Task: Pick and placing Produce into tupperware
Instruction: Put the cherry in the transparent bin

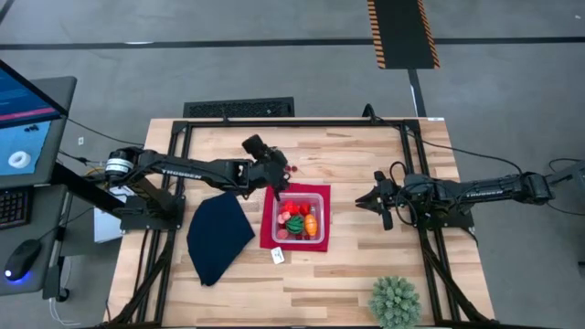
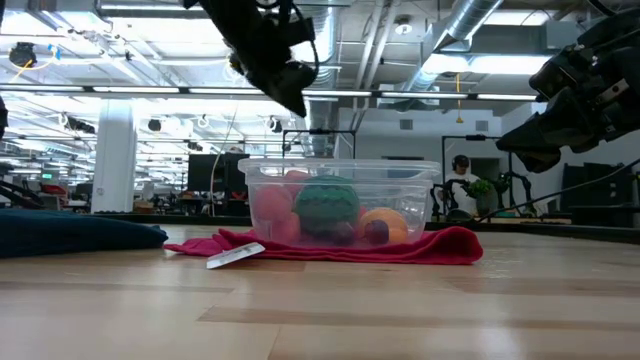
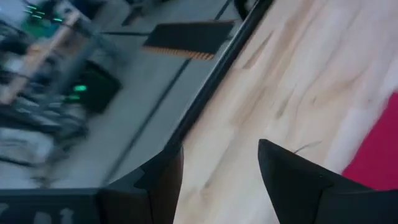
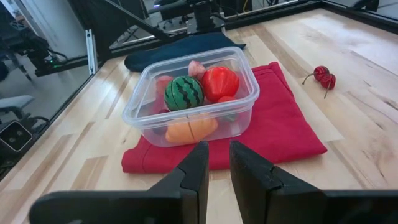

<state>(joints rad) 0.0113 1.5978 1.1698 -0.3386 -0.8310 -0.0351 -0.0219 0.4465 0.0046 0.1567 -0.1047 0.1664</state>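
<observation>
Tupperware (image 4: 186, 99) was clear plastic, reading faintly pink against the red mat (image 4: 273, 134) under it. Inside: 1 green ball with dark stripes (image 4: 183, 92), 1 bright red piece (image 4: 219, 83), 1 orange piece (image 4: 189, 129), pinkish ones behind. 2 dark red cherries (image 4: 324, 77) on the pale wood-grain table (image 4: 348, 162). Cloth (image 1: 218, 235) was dark navy. Spiky plant ball (image 1: 395, 302) was green. My fingers (image 4: 193, 168) were black. White tag (image 2: 236, 256) at the mat edge.
</observation>
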